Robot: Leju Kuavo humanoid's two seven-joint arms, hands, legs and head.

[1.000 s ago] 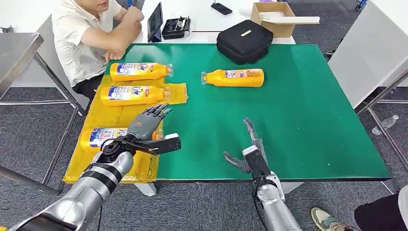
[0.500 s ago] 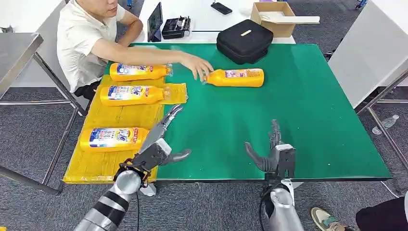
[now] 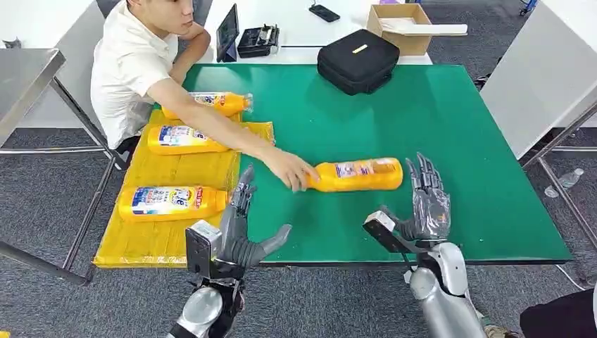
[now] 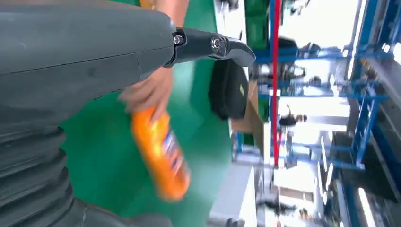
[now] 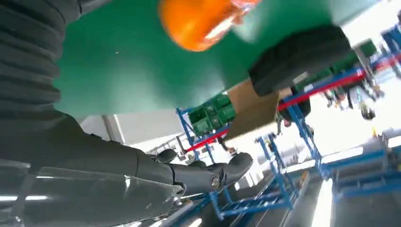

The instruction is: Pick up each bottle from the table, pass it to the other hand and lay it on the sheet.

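Grey carpet floor [image 3: 42, 183] — white desk [image 3: 296, 21] behind, steel table [image 3: 24, 77] beside.

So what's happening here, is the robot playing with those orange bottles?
Not quite yet. A person's hand holds an orange bottle by its cap end on the green table, just in front of the robot. The robot's right hand is open beside the bottle's base, not touching it, and its left hand is open near the table's edge. Three more bottles lie on the yellow sheet.
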